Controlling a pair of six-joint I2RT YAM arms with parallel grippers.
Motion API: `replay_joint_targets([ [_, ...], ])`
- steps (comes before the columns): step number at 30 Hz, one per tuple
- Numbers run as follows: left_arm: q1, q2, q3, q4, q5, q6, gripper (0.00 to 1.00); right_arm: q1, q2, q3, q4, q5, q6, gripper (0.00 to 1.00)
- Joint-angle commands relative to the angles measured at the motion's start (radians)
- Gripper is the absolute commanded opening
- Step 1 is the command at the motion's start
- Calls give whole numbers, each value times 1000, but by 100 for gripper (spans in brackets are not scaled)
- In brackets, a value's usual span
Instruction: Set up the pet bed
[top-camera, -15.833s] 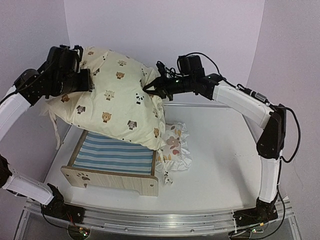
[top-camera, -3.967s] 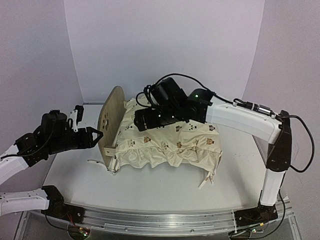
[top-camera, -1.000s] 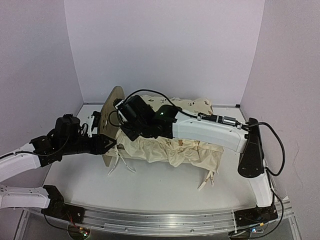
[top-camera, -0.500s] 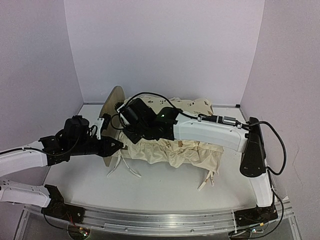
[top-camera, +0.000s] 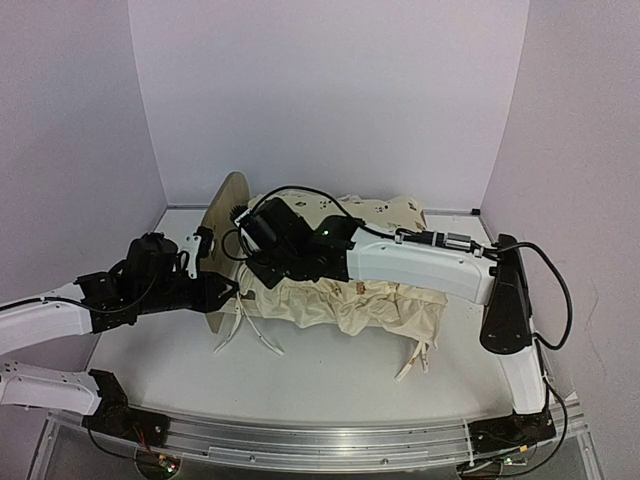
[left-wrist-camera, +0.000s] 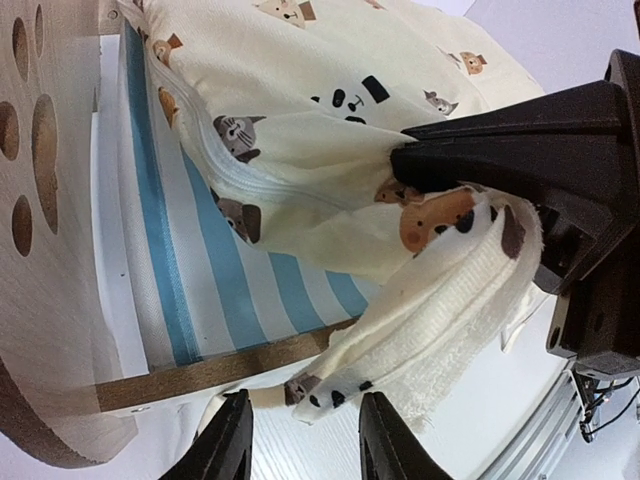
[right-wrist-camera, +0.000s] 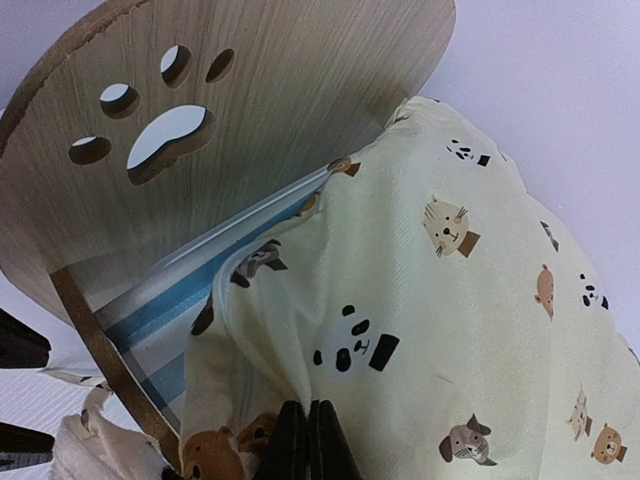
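Nearest me, the left arm reaches low across the white table (top-camera: 330, 390) from the left side, and its left gripper (left-wrist-camera: 305, 445) stands partly open; a loose corner of cloth hangs just ahead of the gap between its fingers, but I see nothing clamped there. Just beyond it stands the small light-wood pet bed (top-camera: 226, 205), left of the table's middle, with its arched headboard with the paw-print cutout (right-wrist-camera: 300, 100) at the left end and the frame running off to the right. The blue-and-white striped base (left-wrist-camera: 230, 290) shows only as a strip next to the headboard, because the cream animal-print cushion (top-camera: 345, 305) lies over the rest and sags over the near rail, its thin white ties (top-camera: 250, 338) trailing onto the table. The right arm crosses above the cushion from the right, and the right gripper (right-wrist-camera: 308, 440) is closed tight on a pinch of the cushion's fabric close to the headboard, the cloth gathered into folds at its tip
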Motion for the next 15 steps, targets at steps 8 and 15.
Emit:
replay_joint_targets([
  [8,-5,30,20,43,-2,3,31,-9,-87,-24,8,-1,25,1],
  [15,-5,62,11,117,71,12,42,-9,-84,-28,10,-8,31,1],
])
